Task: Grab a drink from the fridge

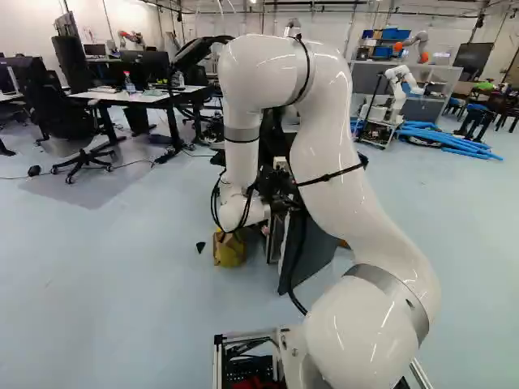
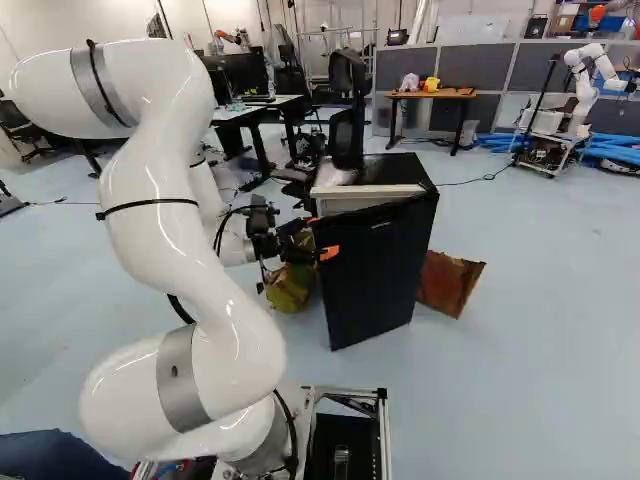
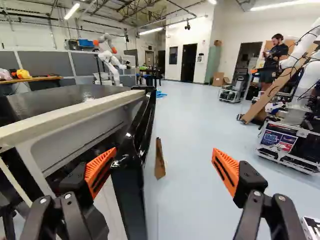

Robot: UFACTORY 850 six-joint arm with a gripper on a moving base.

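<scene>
My gripper (image 2: 321, 238) is at the side edge of the small black fridge's door (image 2: 375, 270). In the wrist view the gripper (image 3: 164, 157) stands wide open. The door's glossy black edge (image 3: 134, 160) lies between the fingers, close to one orange pad (image 3: 100, 170), which sits at the gap on the door's inner side; the other pad (image 3: 226, 170) stands well off the outer face. The door is ajar, with a pale inner wall (image 3: 75, 135) showing behind it. No drink can be made out inside the fridge.
A yellow-green bag (image 2: 290, 287) lies on the floor beside the fridge, below the gripper. A brown board (image 2: 448, 282) leans at its far side. Desks and chairs stand behind; another robot (image 2: 585, 85) is farther off.
</scene>
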